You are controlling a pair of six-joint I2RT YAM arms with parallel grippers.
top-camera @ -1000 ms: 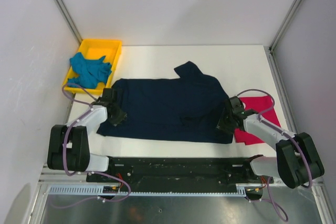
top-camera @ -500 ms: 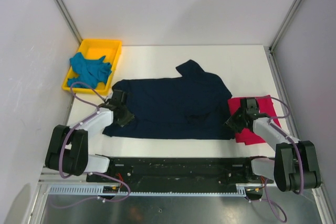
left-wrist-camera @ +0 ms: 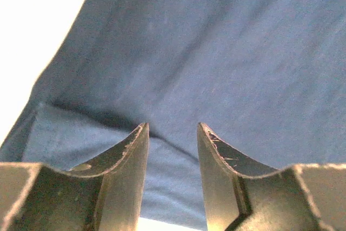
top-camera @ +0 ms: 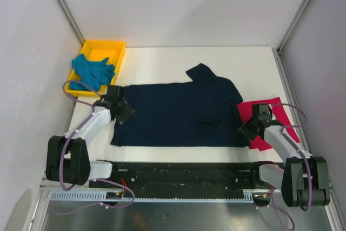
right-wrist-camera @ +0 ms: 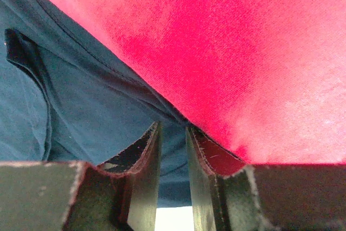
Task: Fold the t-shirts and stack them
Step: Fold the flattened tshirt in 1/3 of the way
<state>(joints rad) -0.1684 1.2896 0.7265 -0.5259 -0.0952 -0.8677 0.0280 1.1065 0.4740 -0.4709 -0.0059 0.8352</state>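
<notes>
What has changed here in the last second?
The right gripper dragged the navy t-shirt rightward, toward the crimson-pink t-shirt; the left gripper opened at its left edge. The teal t-shirt and yellow tray stayed put; the crimson-pink t-shirt shifted slightly rightward.

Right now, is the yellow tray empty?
No, a crumpled teal shirt lies in the yellow tray.

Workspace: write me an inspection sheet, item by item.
Surface: white table.
Job's things: navy shirt spread mid-table; pink shirt beside its right edge; teal shirt bunched in tray.
Clutter: yellow tray, far left corner.
Grippers: left gripper jaws apart over navy shirt; right gripper jaws narrowly apart at navy shirt's right edge, grip unclear.
Cables: purple cables loop off both arms.
Surroundings: white walls, metal posts.
</notes>
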